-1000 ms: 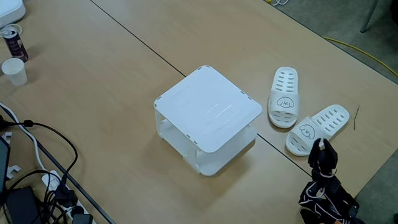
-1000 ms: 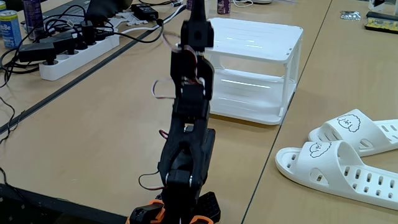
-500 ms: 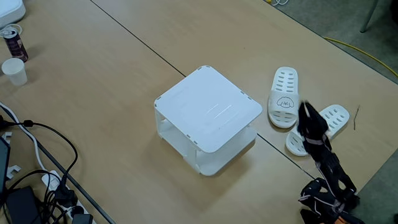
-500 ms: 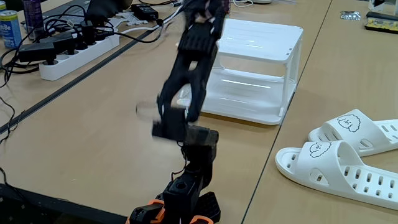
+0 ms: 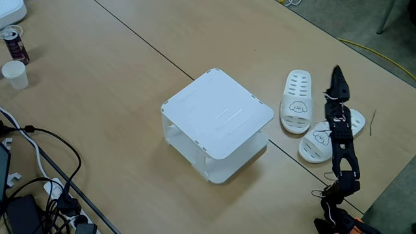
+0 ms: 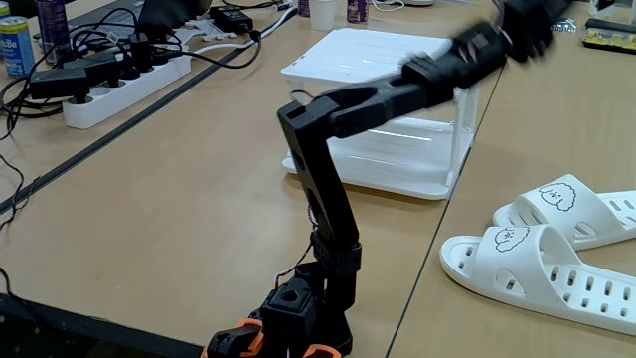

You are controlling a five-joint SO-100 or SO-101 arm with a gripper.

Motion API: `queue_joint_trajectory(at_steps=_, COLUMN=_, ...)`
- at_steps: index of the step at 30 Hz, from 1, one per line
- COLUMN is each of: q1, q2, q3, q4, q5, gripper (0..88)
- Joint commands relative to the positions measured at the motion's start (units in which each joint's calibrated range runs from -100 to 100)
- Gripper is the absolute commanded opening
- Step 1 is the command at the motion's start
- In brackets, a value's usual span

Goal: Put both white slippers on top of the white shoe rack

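Arm now stretched out over the white slippers (image 5: 312,123), claw (image 5: 337,71) blurred, grip state unclear

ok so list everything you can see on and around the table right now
white slippers: two, white, side by side on the table right of the rack in a fixed view, none on the rack yet
white shoe rack: one, white, mid-table, top shelf bare
paper cup: one, white, far left edge
can: one, dark, behind the cup
power strip: one, white, with black plugs and cables, upper left in a fixed view
blue can: one, top left there
yellow cable: one, on the floor
arm: one, black, stretched out above the slippers; gripper blurred, jaws unreadable
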Motion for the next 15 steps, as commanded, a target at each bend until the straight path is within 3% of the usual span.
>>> queue_joint_trajectory(at_steps=1, q1=1.9, q2=-0.4, q3=8.5, q4=0.1, q5=0.4, gripper=2.3)
queue_joint_trajectory(at_steps=7, q1=-3.3, q2=-0.4, q3=20.3, q4=0.1, q5=0.4, gripper=18.5)
queue_joint_trajectory(at_steps=15, q1=-11.4, q2=2.9, q3=26.8, q4=-0.3, q5=0.4, gripper=18.9)
